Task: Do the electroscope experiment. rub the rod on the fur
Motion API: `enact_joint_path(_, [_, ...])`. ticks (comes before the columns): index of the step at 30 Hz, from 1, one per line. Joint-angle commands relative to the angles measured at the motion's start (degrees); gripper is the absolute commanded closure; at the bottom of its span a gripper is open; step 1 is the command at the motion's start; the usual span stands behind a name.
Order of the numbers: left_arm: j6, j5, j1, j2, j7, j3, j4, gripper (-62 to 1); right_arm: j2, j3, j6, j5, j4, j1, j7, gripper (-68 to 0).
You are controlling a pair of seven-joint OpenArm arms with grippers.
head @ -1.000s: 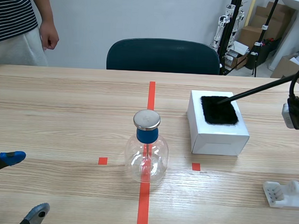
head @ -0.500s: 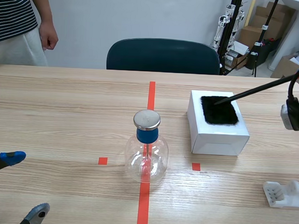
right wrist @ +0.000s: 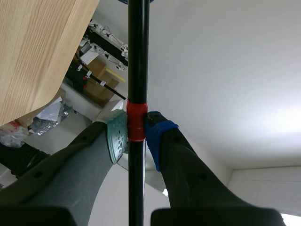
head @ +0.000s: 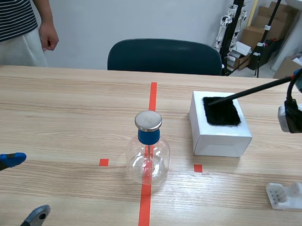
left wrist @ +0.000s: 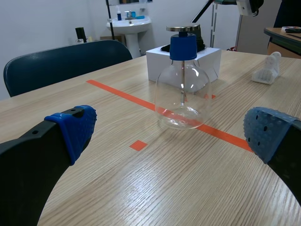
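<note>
**Operator:** Scene view: where does the rod lie?

**Legend:** Your rod, a thin black stick, slants down from the right arm at the table's right edge. Its tip rests on the fur, on the far part nearest the flask. The fur is a black patch on top of a white box. The box stands to the right of the tape line.

**Operator:** Right wrist view: how is the rod held?

**Legend:** Your right gripper pinches the rod. One grey-green and one blue pad press on it from either side, and these pads close on a red band that circles the stick.

**Operator:** Left wrist view: and the other arm?

**Legend:** Your left gripper is spread wide, its two blue pads well apart with nothing between them, and it sits low over the near left of the table. Ahead of it stands the flask, clear glass and upright on the tape line, with a blue collar and a flat metal cap. The white box shows just behind the flask.

**Operator:** What else is in the scene view?

**Legend:** A small white plastic stand lies at the near right of the table. A dark chair stands at the far side. A person in a striped shirt stands at the far left.
</note>
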Motion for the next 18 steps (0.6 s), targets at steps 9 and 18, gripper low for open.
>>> enact_joint_path(9, [0.1,-0.6,0.0,-0.5,-1.2,-0.5,0.8,-62.3,2.3,0.5,5.2,-0.2,0.8,0.9,-5.6,0.2])
enact_joint_path(18, [0.1,-0.6,0.0,-0.5,-1.2,-0.5,0.8,-62.3,-0.2,0.5,1.7,-0.2,0.9,0.9,-1.4,0.2])
